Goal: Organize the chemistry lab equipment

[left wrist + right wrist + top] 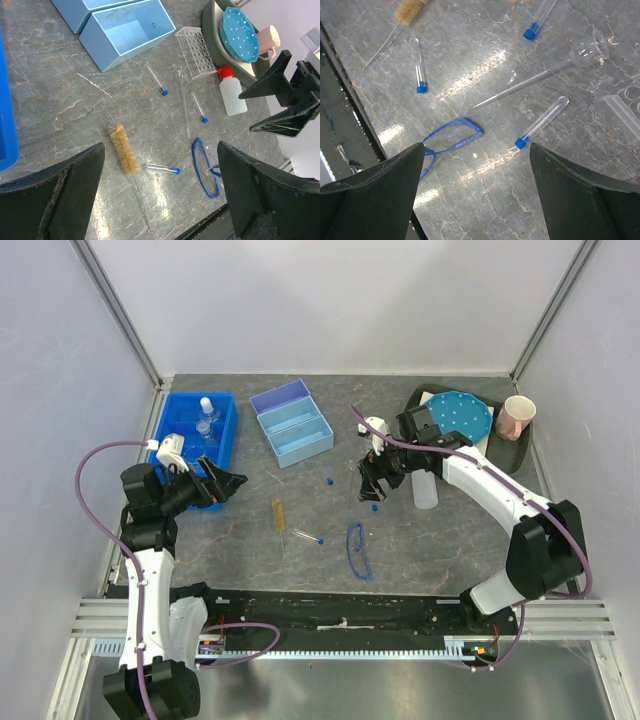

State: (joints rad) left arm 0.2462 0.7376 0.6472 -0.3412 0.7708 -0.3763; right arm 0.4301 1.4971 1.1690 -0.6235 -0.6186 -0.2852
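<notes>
1. Grey marbled table (300,575), boxed in by white walls on three sides, ended at a black rail (340,608) along the near edge; the widest bare stone lay towards the front.
2. Left gripper (228,483) hovered at the near corner of a blue bin (170,415), its jaws wide apart and holding nothing. The bin sat tight to the left wall with clear flasks (206,420) inside.
3. Right gripper (372,483) hung right of centre, jaws likewise spread and empty, with the bottle (231,92) close on its right side.
4. Loose gear crowded the ground between the arms: three tubes (162,169), a brush (123,149) and a glass pipette (185,107), all lying apart from one another; one tube showed on the stone between the right fingers (580,200).
5. Glasses (357,552) lay nearest the rail, clear of the rest.
6. Pale-blue trays (127,32) stood at the back; a clear rack (196,52) lay beside a dark tray (515,452) carrying a dotted disc (462,415) and a cup (517,418) in the far right corner.
</notes>
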